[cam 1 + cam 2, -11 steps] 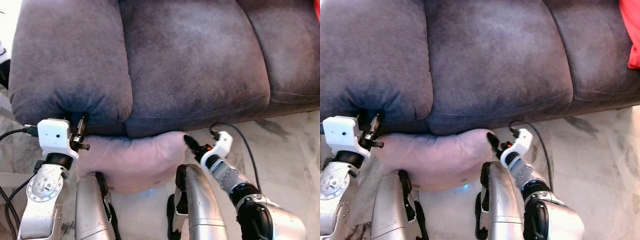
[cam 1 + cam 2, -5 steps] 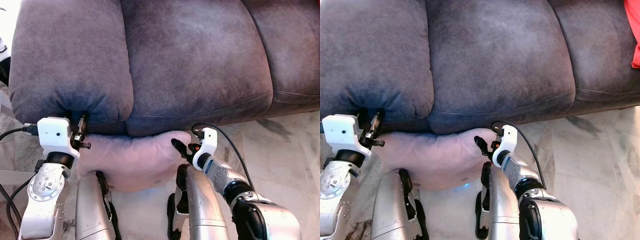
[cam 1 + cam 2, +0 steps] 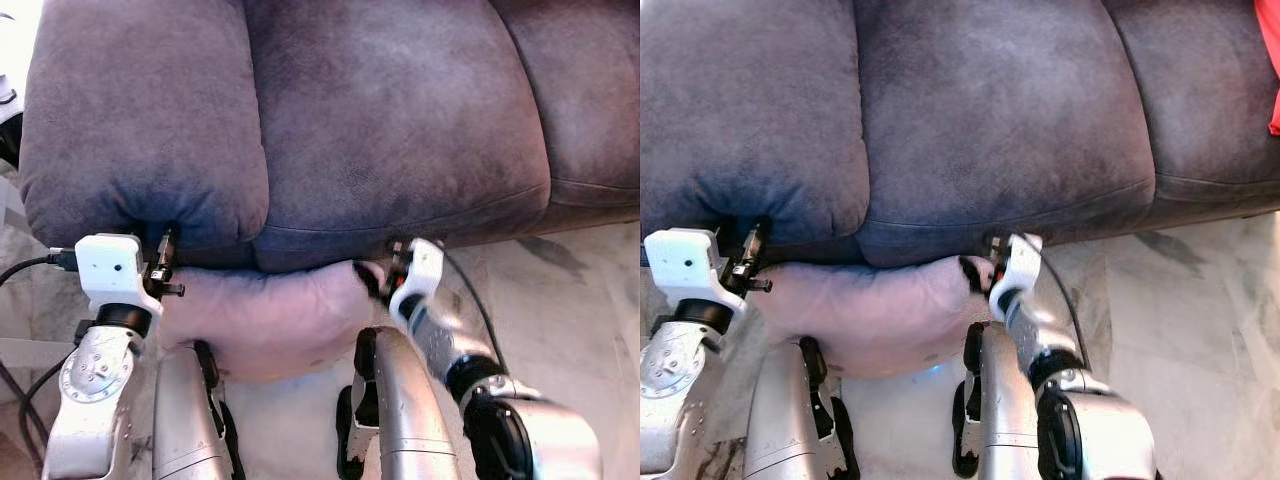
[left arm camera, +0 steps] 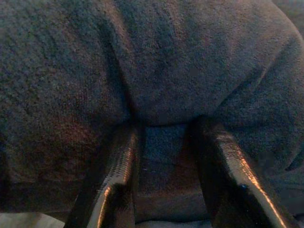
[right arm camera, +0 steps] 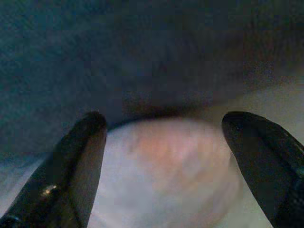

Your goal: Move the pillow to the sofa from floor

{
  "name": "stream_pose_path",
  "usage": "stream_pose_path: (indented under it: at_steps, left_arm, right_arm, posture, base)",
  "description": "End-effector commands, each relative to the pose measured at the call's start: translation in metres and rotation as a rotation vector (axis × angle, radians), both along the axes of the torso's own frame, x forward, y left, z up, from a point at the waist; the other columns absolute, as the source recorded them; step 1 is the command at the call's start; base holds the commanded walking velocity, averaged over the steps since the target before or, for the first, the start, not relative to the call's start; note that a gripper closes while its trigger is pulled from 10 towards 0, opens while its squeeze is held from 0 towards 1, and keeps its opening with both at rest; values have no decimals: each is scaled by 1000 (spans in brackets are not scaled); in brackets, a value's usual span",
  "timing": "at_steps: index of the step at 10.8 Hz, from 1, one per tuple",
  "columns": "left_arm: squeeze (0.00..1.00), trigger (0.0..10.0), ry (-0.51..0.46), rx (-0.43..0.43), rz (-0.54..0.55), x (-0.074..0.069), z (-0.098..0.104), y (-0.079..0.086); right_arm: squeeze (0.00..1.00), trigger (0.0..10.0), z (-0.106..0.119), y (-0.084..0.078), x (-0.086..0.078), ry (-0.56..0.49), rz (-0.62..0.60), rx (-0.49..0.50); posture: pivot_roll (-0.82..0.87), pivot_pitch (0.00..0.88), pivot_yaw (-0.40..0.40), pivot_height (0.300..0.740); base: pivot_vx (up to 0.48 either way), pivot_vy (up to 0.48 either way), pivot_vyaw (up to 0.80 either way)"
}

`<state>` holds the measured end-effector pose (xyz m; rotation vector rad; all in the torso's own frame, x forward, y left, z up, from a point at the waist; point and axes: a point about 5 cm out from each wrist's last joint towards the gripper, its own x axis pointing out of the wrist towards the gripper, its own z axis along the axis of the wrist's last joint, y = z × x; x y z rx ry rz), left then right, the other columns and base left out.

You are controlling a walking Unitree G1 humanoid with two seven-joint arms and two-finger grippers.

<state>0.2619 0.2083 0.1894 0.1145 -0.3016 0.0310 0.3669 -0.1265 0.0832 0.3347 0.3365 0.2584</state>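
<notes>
Pink pillow [image 3: 865,315] on marble floor [image 3: 1200,330], tucked against front of grey sofa [image 3: 990,120]. Right gripper [image 3: 975,275] fingertips touching pillow's end. Left gripper [image 3: 752,255] fingertips against front of sofa cushion. Red fabric [image 3: 1272,70] well apart from both.

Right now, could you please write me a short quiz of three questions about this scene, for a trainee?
1. True or false: the pink pillow already lies on the seat of the sofa.
2. Which claw has its open fingers on either side of one end of the pillow?
A. the left claw
B. the right claw
3. Fill in: the left claw points at the front of the ____.

Key
1. False. The pillow lies on the floor, against the foot of the sofa.
2. B
3. sofa
</notes>
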Motion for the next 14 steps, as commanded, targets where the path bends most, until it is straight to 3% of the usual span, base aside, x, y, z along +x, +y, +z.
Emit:
stream_pose_path:
  at_steps: [1, 4, 8, 12, 14]
  left_arm:
    - [0, 10000, 54, -42, 92, 1, -14, 14]
    - [0, 10000, 103, -82, 75, 11, -37, 5]
    - [0, 10000, 102, -92, 59, 26, -47, 2]
    - [0, 10000, 79, -115, 35, 39, -49, -5]
    - [0, 10000, 68, -122, 28, 42, -50, -7]
  right_arm:
    - [0, 10000, -1, -1, -2, -27, 8, -43]
    - [0, 10000, 3, -3, -3, -128, 8, -68]
    - [0, 10000, 2, -16, -11, -242, -34, -120]
    - [0, 10000, 37, -24, -8, -487, -105, -205]
    - [0, 10000, 44, -24, -11, -551, -133, -233]
  posture:
    - [205, 416, -104, 537]
    - [196, 302, -113, 537]
    - [166, 171, -98, 537]
    - [142, 78, -64, 537]
    - [138, 62, -57, 537]
  base:
    - [0, 0, 0]
    - [0, 0, 0]
    - [0, 0, 0]
    - [0, 0, 0]
    - [0, 0, 0]
